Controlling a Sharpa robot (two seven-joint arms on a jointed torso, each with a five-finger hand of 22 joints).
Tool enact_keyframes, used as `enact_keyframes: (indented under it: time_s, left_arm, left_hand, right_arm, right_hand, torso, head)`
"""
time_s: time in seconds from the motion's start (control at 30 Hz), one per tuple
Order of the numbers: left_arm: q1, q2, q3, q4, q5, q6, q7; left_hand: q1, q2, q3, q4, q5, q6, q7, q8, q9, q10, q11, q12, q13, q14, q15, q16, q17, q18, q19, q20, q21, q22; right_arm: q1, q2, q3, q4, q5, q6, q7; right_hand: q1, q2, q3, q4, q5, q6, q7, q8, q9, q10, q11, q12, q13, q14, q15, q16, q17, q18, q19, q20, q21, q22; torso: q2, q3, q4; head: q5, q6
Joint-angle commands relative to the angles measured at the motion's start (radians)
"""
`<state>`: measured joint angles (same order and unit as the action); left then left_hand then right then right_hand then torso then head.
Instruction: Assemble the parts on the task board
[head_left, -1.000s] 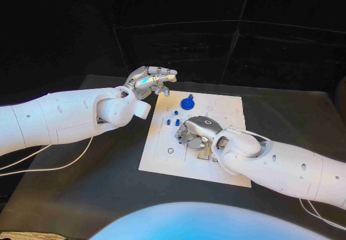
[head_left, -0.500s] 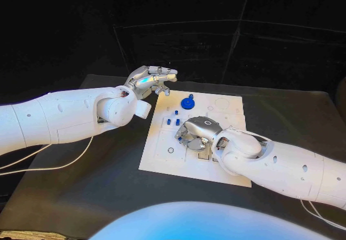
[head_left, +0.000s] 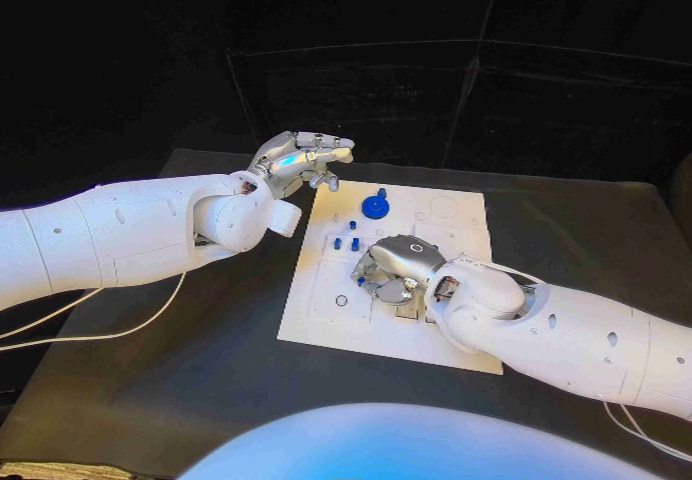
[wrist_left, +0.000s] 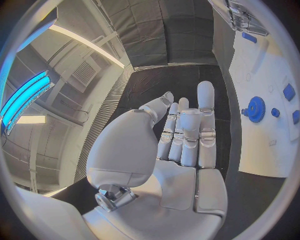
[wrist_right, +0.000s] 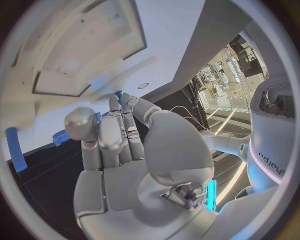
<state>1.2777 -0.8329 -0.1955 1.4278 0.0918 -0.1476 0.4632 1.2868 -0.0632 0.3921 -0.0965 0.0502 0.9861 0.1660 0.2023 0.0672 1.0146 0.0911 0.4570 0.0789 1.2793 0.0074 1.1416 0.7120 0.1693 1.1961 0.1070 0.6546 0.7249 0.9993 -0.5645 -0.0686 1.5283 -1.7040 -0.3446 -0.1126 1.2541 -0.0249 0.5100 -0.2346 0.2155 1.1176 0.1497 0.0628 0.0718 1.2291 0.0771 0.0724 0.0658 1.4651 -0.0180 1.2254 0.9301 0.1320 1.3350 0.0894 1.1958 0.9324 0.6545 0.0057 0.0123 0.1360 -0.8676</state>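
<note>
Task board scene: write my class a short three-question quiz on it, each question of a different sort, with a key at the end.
1. True or false: the left hand rests on the task board.
2. Which hand is down over the board's middle? A) left hand B) right hand C) both
3. Fill in: the round blue gear sits near the board's ____ edge, far or near as seen from the robot.

Key:
1. False. It is raised beside the board's far left corner, fingers apart, holding nothing.
2. B. Whether it grips a part cannot be told.
3. Far.
</note>
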Motion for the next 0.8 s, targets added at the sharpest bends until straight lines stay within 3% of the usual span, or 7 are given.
enact_keyframes:
  time_s: [0.03, 0.2, 0.5, 0.8]
  left_arm:
    - [0.001, 0.001, 0.001, -0.001, -0.002, 0.011, 0.005]
    - [0.001, 0.002, 0.001, -0.001, -0.002, 0.012, 0.005]
    - [0.001, 0.003, 0.001, -0.002, -0.002, 0.013, 0.003]
    - [0.001, 0.003, 0.001, -0.005, -0.002, 0.017, -0.001]
  left_hand:
    - [-0.009, 0.000, -0.006, -0.001, -0.001, -0.005, -0.001, -0.005, -0.001, -0.005, 0.002, 0.004, -0.002, -0.007, 0.003, -0.005, -0.001, 0.013, 0.001, 0.004, -0.006, -0.001]
    - [-0.009, 0.000, -0.006, -0.001, -0.001, -0.005, -0.001, -0.005, -0.001, -0.005, 0.002, 0.004, -0.002, -0.007, 0.003, -0.005, -0.001, 0.013, 0.001, 0.004, -0.006, -0.001]
    - [-0.009, 0.000, -0.006, -0.001, -0.001, -0.005, -0.001, -0.005, -0.001, -0.005, 0.002, 0.004, -0.002, -0.007, 0.003, -0.005, -0.001, 0.013, 0.001, 0.004, -0.006, -0.001]
    - [-0.009, 0.001, -0.009, -0.001, -0.001, -0.006, 0.000, -0.006, -0.001, -0.008, 0.003, 0.004, -0.002, -0.009, 0.004, -0.007, -0.004, 0.013, 0.001, 0.004, -0.008, -0.002]
  right_arm:
    - [0.001, -0.002, -0.001, 0.002, -0.008, 0.014, -0.006]
    - [0.001, -0.004, -0.001, 0.002, -0.009, 0.007, -0.006]
    - [0.001, -0.003, -0.001, 0.001, -0.008, -0.023, -0.004]
    - [-0.001, -0.022, -0.001, 0.025, 0.041, -0.109, 0.018]
  right_hand:
    - [-0.003, -0.016, -0.001, 0.007, -0.007, 0.002, 0.000, 0.004, -0.001, 0.002, -0.001, 0.003, 0.000, 0.007, 0.005, 0.005, -0.001, -0.007, -0.008, -0.002, 0.003, -0.002]
    - [-0.013, -0.032, -0.003, 0.017, -0.006, -0.012, 0.005, 0.000, -0.003, -0.026, 0.006, -0.009, -0.003, 0.006, 0.010, 0.005, -0.004, -0.007, -0.011, 0.001, 0.000, -0.006]
    - [-0.027, -0.075, -0.021, 0.041, -0.010, -0.060, 0.027, -0.001, -0.007, -0.144, 0.033, -0.008, -0.004, -0.001, 0.032, 0.000, -0.018, -0.003, -0.024, 0.020, -0.018, -0.031]
    - [-0.017, -0.082, -0.030, 0.049, -0.002, -0.084, 0.025, -0.002, -0.007, -0.155, 0.034, 0.005, -0.001, -0.001, 0.033, 0.003, -0.019, -0.001, -0.027, 0.024, -0.023, -0.038]
  torso:
    - [0.000, -0.0002, 0.0004]
    - [0.000, -0.0002, 0.0001]
    - [0.000, 0.0000, 0.0012]
    - [0.000, 0.0007, -0.0001]
  head:
    - [0.000, -0.001]
    - [0.003, 0.001]
    - [-0.001, 0.001]
    - [-0.002, 0.002]
